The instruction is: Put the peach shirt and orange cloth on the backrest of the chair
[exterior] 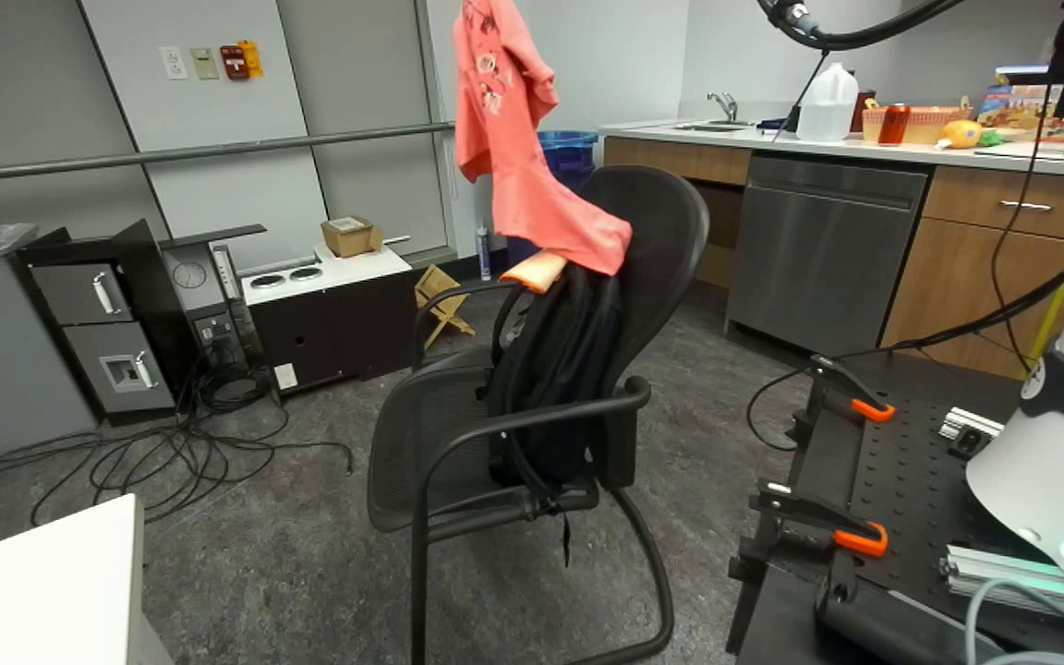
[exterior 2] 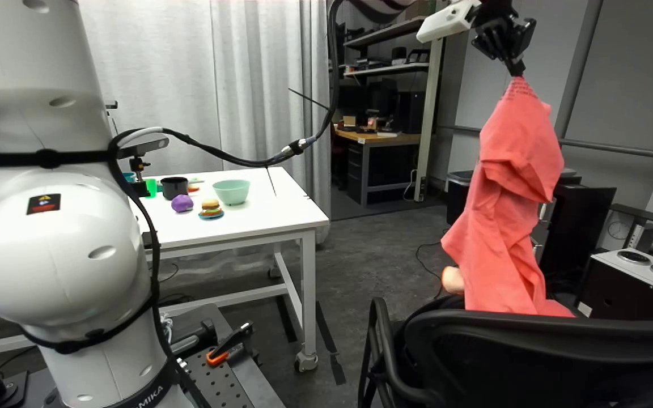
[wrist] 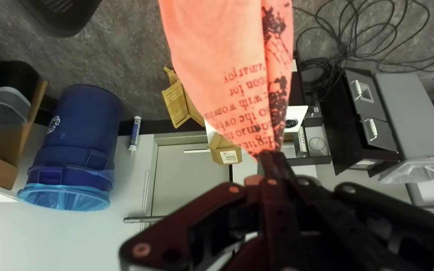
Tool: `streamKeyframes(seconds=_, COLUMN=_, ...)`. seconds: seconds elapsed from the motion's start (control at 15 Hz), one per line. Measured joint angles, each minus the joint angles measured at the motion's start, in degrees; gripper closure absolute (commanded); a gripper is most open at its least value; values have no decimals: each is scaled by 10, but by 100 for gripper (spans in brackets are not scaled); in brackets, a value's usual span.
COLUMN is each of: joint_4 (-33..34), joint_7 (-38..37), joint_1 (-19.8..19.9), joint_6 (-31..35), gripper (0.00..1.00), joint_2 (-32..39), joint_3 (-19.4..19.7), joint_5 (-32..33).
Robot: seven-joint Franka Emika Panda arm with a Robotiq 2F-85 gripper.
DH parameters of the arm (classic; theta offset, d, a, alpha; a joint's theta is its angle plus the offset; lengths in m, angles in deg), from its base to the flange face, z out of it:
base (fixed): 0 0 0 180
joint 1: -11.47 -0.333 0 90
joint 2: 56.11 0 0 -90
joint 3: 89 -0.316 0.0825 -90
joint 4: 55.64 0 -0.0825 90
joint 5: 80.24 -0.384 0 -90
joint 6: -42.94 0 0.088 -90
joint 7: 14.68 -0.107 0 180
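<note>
The peach shirt hangs stretched downward from my gripper, in an exterior view. My gripper is shut on its upper end; the wrist view shows the fingertips pinching the printed shirt. In an exterior view the shirt's lower end reaches the seat side of the chair's black mesh backrest. A small light-orange cloth pokes out under the shirt, above a black bag on the chair; the rest of it is hidden. The backrest's top edge stands before the shirt's bottom.
The chair's armrests flank the seat. A black robot table with orange-tipped clamps stands beside the chair. A white table bears a bowl and toys. A blue bin and cables lie beyond.
</note>
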Motion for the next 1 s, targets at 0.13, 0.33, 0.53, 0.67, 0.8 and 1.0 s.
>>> streamKeyframes(seconds=0.13, joint_4=22, joint_7=0, joint_1=4, joint_6=0, gripper=100, joint_2=3, joint_3=1, joint_5=-3)
streamKeyframes(seconds=0.33, joint_4=61, joint_7=0, joint_1=12, joint_6=1, gripper=100, joint_2=11, joint_3=6, joint_5=-3)
streamKeyframes(seconds=0.53, joint_4=106, joint_7=-1, joint_1=21, joint_6=4, gripper=100, joint_2=26, joint_3=13, joint_5=-3)
streamKeyframes(seconds=0.67, joint_4=139, joint_7=-1, joint_1=27, joint_6=10, gripper=100, joint_2=40, joint_3=21, joint_5=-3)
streamKeyframes(seconds=0.8, joint_4=172, joint_7=-2, joint_1=34, joint_6=17, gripper=100, joint_2=57, joint_3=30, joint_5=-2)
streamKeyframes(seconds=1.0, joint_4=227, joint_7=-5, joint_1=44, joint_6=26, gripper=100, joint_2=89, joint_3=44, joint_5=-2)
